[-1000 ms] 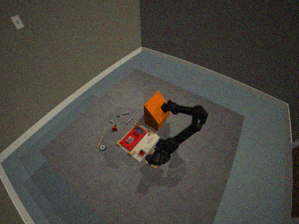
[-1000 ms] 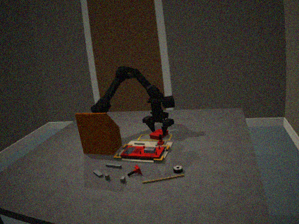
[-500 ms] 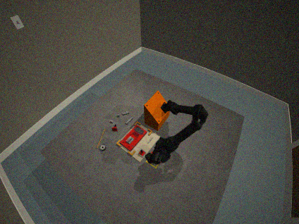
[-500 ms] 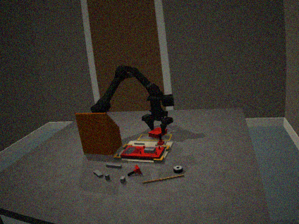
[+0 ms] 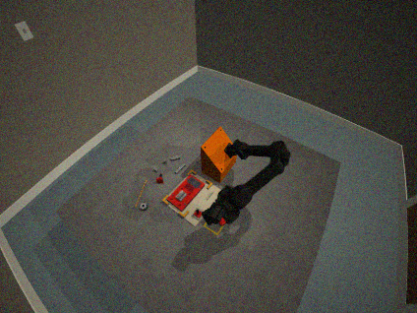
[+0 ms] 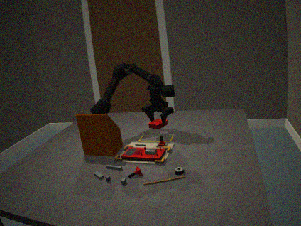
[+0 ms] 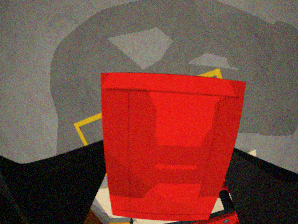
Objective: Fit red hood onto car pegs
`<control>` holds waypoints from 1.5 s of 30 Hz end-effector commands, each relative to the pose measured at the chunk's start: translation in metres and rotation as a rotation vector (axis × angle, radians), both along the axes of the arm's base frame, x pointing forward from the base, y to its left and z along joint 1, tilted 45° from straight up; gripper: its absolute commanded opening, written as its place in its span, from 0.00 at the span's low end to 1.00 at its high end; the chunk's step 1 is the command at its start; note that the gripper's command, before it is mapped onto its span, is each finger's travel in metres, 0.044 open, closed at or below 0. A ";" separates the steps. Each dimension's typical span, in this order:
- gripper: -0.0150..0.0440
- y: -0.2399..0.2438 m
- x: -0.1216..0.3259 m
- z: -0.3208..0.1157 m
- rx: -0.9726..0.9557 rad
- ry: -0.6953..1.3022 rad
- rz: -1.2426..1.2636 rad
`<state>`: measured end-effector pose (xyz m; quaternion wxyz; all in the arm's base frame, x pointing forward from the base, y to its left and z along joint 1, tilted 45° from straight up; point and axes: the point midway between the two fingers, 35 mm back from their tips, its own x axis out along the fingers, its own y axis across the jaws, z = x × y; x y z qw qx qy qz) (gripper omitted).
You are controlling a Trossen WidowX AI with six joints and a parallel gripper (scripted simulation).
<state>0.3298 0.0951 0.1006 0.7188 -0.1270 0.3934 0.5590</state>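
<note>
The hood [image 5: 222,221] [image 6: 157,124] [image 7: 185,120], a red shell, is held in the air above the yellow outline, its flat roof facing the wrist camera. My gripper [image 6: 157,121] [image 7: 167,150] is shut on its two sides. The hood looks slightly tilted in the exterior view. The red chassis [image 5: 188,188] [image 6: 126,156] sits in the jig on a cream board [image 5: 202,203] [image 6: 152,145], with the grey engine block [image 5: 181,195] [image 6: 151,151] on its deck. The pegs are too small to tell clearly, and the hood's corner holes are not visible.
A tall orange block [image 5: 216,148] [image 6: 97,135] stands beside the jig. A small red piece with a black post [image 6: 162,143] stands on the board near the hood. A wheel [image 5: 143,207] [image 6: 179,170], a yellow rod [image 6: 163,180] and several small parts lie in front of the chassis in the exterior view.
</note>
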 end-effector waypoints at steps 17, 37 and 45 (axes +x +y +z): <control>0.25 -0.050 0.014 -0.017 -0.003 0.160 -0.178; 0.25 -0.146 0.019 -0.103 0.033 0.589 -0.632; 0.25 -0.179 0.010 -0.138 0.063 0.757 -0.798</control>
